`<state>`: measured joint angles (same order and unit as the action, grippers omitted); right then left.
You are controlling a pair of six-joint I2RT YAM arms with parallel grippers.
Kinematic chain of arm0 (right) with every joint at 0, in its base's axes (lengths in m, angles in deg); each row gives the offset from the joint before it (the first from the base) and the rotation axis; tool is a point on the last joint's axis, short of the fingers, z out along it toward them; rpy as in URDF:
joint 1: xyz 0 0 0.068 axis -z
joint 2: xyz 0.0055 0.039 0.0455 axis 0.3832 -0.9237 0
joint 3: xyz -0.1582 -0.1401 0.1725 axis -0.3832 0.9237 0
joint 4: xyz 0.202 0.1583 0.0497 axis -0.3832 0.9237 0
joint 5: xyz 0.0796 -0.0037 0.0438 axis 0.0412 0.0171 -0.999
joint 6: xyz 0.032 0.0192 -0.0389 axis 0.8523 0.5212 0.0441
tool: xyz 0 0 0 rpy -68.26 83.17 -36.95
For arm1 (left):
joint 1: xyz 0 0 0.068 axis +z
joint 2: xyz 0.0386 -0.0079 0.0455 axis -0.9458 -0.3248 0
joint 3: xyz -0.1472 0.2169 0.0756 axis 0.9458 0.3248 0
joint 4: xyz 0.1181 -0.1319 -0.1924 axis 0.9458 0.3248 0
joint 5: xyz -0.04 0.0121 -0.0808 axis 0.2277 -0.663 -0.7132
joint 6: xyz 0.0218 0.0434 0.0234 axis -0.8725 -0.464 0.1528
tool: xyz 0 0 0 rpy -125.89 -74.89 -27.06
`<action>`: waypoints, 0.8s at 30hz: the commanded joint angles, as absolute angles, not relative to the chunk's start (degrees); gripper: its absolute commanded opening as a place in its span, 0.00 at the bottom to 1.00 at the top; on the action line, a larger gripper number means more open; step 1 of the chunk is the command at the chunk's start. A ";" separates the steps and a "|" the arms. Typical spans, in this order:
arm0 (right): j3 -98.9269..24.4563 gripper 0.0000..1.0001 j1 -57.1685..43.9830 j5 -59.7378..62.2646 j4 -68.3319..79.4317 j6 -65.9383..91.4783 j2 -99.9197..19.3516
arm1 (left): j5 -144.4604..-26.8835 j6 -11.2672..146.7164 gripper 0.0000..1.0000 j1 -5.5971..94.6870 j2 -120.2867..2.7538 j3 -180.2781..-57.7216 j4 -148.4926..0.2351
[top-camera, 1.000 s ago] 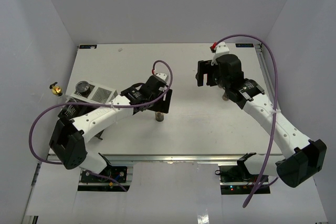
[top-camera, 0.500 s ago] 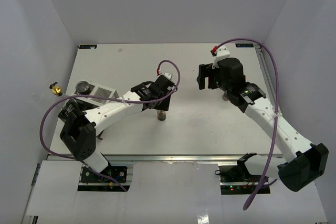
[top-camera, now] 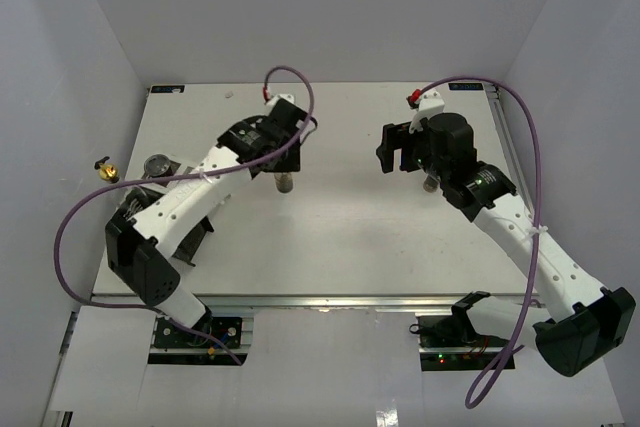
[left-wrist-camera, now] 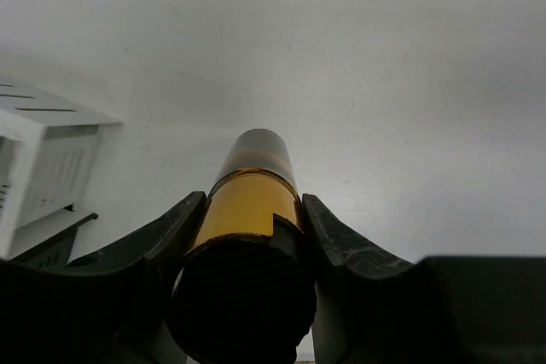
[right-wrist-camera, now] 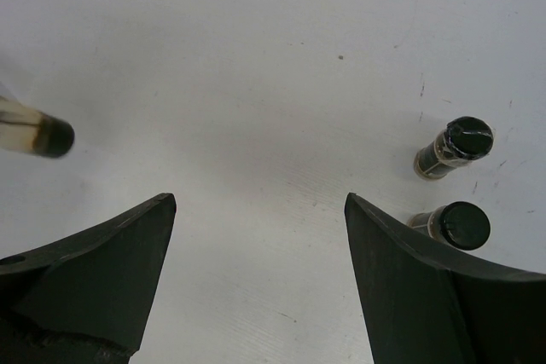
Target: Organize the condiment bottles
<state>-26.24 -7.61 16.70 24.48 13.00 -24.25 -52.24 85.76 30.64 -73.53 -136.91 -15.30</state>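
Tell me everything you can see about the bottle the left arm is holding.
The bottle is slim and round, with an amber-yellow body, a ribbed black cap at the near end and a dark far end. The left fingers clamp it on both sides near the cap. It does not touch the table.
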 commanded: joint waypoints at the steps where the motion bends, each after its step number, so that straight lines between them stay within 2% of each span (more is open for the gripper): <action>1: -25.22 0.87 -7.44 15.32 23.32 12.61 -21.80 | -46.77 84.52 0.00 40.51 -64.51 -141.90 -7.04; 8: -24.50 0.87 -7.35 13.61 23.44 13.12 -20.87 | -52.28 81.67 0.00 56.57 -54.98 -137.81 -6.29; 13: -23.21 0.87 -7.35 11.91 23.30 13.67 -20.53 | -53.04 82.27 0.00 63.48 -50.24 -134.10 -5.47; 18: -21.59 0.87 -7.35 11.37 23.41 13.27 -19.53 | -47.96 84.25 0.00 66.82 -48.14 -131.02 -2.80; 24: -20.61 0.87 -7.35 10.76 23.38 13.10 -18.65 | -49.92 85.02 0.00 67.64 -46.05 -127.77 -3.31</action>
<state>-20.91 -7.53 11.99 24.57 13.24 -20.29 -50.62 83.70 67.19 -48.79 -128.92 -2.75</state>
